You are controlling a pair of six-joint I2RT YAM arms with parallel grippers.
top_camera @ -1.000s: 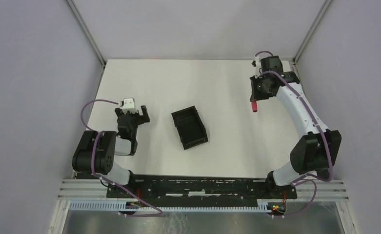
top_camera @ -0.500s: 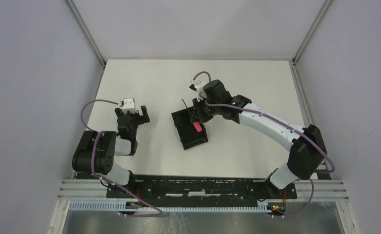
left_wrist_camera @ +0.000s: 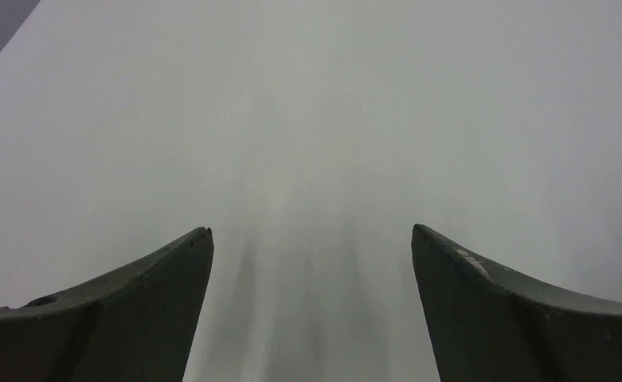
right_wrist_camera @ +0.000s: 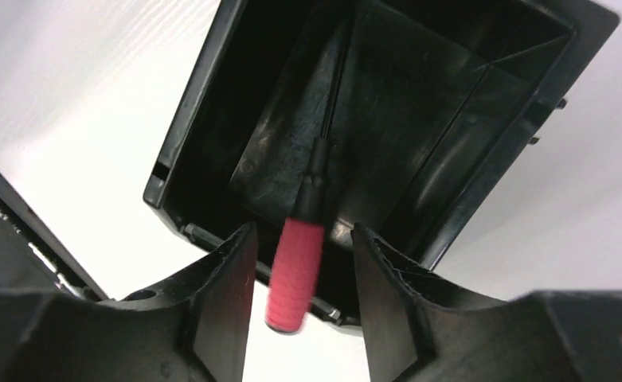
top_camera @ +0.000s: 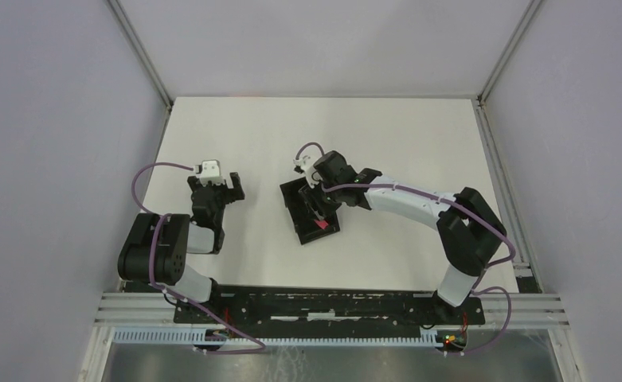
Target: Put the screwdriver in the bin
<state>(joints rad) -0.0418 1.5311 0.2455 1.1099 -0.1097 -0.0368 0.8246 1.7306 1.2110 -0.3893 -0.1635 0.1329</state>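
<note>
My right tool (right_wrist_camera: pixel 301 232) over bin (right_wrist_camera: pixel 189 127), jaws apart, screwdriver (right_wrist_camera: pixel 295 272) loose between; lift straight up, avoid nudging handle; left tool (left_wrist_camera: pixel 311 263) apart, idle.

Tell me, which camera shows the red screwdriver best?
The right wrist camera: the screwdriver shows close up, red handle and thin dark shaft, between the fingers of the right gripper, over the bin. The top camera shows only a red speck. The left wrist camera shows none of it.
</note>
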